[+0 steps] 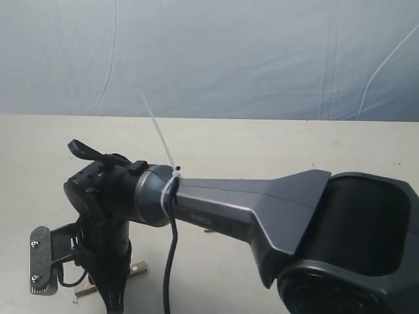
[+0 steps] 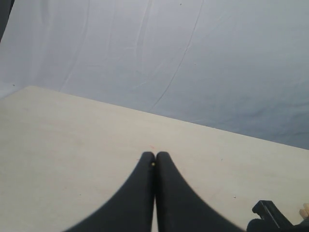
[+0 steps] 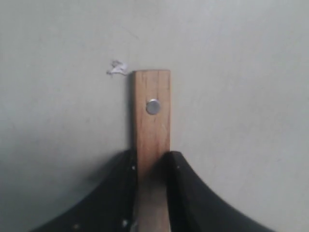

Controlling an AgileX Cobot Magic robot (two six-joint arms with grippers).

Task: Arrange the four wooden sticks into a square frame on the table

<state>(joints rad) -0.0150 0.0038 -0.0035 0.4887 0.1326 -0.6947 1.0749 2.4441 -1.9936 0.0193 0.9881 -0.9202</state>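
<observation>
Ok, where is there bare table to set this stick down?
Bare: the pale beige table between the dark arm and the blue-grey cloth backdrop, also ahead of the shut left tool. Crowded: under the arm's end, where the right tool grips the flat light-brown wooden stick, a white scrap beside its tip.

The right arm (image 1: 262, 203) reaches from the right across to the left side of the exterior view, with its wrist bent downward. The right gripper (image 3: 152, 157) is clamped on a wooden stick (image 3: 152, 121). The left gripper (image 2: 155, 157) has its fingers pressed together (tip against tip).
</observation>
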